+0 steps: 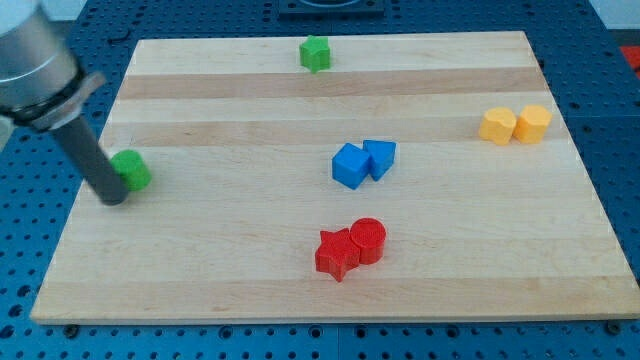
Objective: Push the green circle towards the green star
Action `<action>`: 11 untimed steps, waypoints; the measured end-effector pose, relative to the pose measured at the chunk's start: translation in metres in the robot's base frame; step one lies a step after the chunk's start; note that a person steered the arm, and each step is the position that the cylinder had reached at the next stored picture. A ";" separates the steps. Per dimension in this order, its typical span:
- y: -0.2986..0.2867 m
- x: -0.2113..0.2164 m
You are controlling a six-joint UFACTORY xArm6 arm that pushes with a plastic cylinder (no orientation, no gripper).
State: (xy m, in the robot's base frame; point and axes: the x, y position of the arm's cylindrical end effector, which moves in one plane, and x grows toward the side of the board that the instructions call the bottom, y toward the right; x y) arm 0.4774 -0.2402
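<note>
The green circle [133, 169] lies near the board's left edge, about halfway down. The green star [315, 53] sits near the view's top edge, a little left of centre. My tip [113, 196] rests on the board just below and left of the green circle, touching or almost touching it. The dark rod rises from there to the view's top left.
A blue cube [350, 166] and a blue block [380, 158] touch near the centre. A red star [337, 253] and a red cylinder [368, 240] touch below them. Two yellow blocks [497, 126] [533, 123] sit at the right. The wooden board [250, 280] ends close to my tip's left.
</note>
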 end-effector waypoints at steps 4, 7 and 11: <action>-0.013 -0.023; 0.056 -0.096; 0.114 -0.140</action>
State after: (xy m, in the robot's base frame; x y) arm 0.3371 -0.1260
